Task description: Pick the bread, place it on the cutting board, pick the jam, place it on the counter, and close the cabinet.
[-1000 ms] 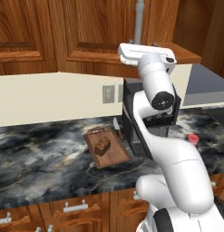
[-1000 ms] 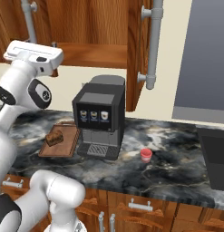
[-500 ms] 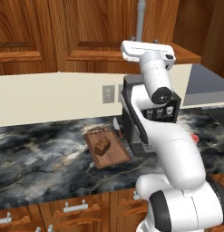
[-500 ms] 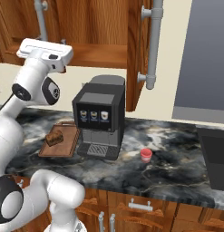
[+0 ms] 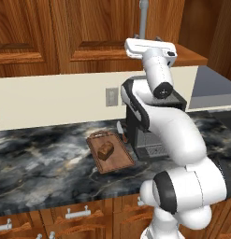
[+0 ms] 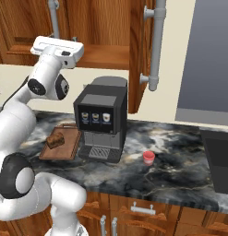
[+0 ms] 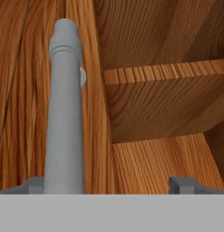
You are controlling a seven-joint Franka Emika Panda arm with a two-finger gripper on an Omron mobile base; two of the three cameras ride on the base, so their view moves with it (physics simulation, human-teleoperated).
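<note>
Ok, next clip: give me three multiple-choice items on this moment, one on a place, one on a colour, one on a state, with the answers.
1. Where does the bread lie?
A. on the cutting board
B. on top of the coffee machine
C. on the bare counter

2. What colour is the jam?
A. green
B. red
C. blue

3. How does the end effector stand at the cabinet handle?
A. shut on the bread
B. shut beside the handle
C. open, handle by one fingertip

Answers: 1 A, the loaf sits inside the board's rim. 2 B, the jar on the counter is red. 3 C, the hand view shows both fingertips wide apart and the grey tube close to one.
</note>
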